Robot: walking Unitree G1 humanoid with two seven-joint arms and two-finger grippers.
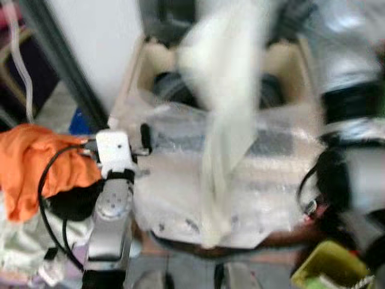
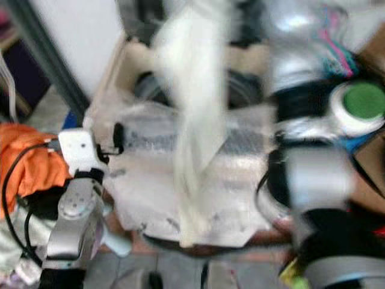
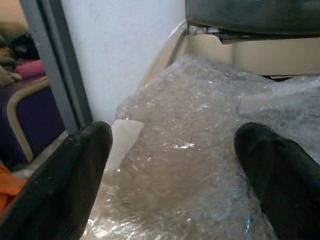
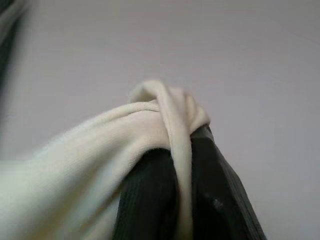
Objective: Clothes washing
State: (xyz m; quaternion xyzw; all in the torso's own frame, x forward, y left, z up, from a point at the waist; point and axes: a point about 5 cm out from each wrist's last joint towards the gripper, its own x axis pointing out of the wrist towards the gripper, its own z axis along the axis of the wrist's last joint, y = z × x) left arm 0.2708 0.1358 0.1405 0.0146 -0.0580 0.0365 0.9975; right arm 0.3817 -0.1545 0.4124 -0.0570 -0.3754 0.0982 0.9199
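A long cream garment (image 1: pixel 225 120) hangs blurred in front of me, over the washing machine's tub opening (image 1: pixel 171 87) and lid. In the right wrist view my right gripper (image 4: pixel 186 137) is shut on the cream garment (image 4: pixel 115 145), which is bunched and wrapped over its black fingers (image 4: pixel 210 195). My right arm (image 1: pixel 352 90) is raised at the right. My left gripper (image 3: pixel 172 150) is open, its fingers (image 3: pixel 65 175) spread low over the bubble wrap (image 3: pixel 200 150) on the machine's top; its white wrist (image 1: pixel 114 150) is at the machine's left edge.
An orange cloth (image 1: pixel 36 162) lies on a pile at the left. A white wall (image 1: pixel 99 42) and a dark frame (image 1: pixel 60 54) stand behind the machine's left side. A yellow-green container (image 1: pixel 328 265) is at the lower right, a green-lidded bottle (image 2: pixel 364 102) at the right.
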